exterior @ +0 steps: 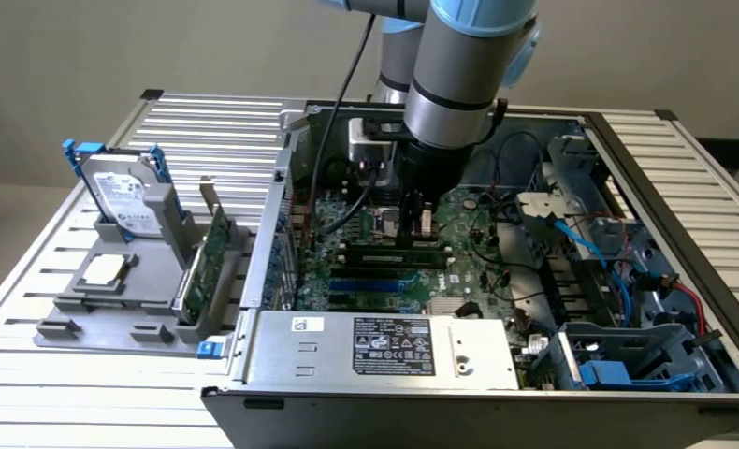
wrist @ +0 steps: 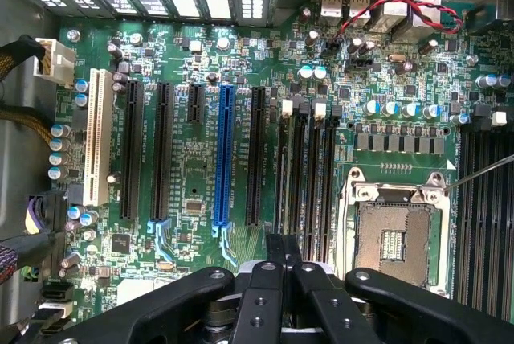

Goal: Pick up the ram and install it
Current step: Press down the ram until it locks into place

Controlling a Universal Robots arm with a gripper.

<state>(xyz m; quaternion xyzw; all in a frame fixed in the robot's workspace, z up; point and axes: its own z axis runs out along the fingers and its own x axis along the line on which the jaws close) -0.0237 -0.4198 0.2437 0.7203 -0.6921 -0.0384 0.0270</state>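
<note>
Inside the open computer case point(exterior: 669, 187), the ram point(exterior: 388, 254) is a long dark stick standing on edge along a memory slot on the green motherboard point(exterior: 470, 271). My gripper point(exterior: 422, 234) comes straight down onto its top edge near its right end, shut on it. In the wrist view the fingers point(wrist: 269, 280) are pressed together, with the gripper point(wrist: 282, 241) directly over the black memory slots point(wrist: 309, 167) with white end clips, beside the bare CPU socket point(wrist: 397, 235).
A grey fixture point(exterior: 82, 323) at the exterior view's left holds a hard drive point(exterior: 126, 201) and a green expansion card point(exterior: 201, 271). The power supply point(exterior: 383, 346) fills the case's near side. Blue and red cables point(exterior: 594, 253) and drive bays point(exterior: 631, 365) crowd the right.
</note>
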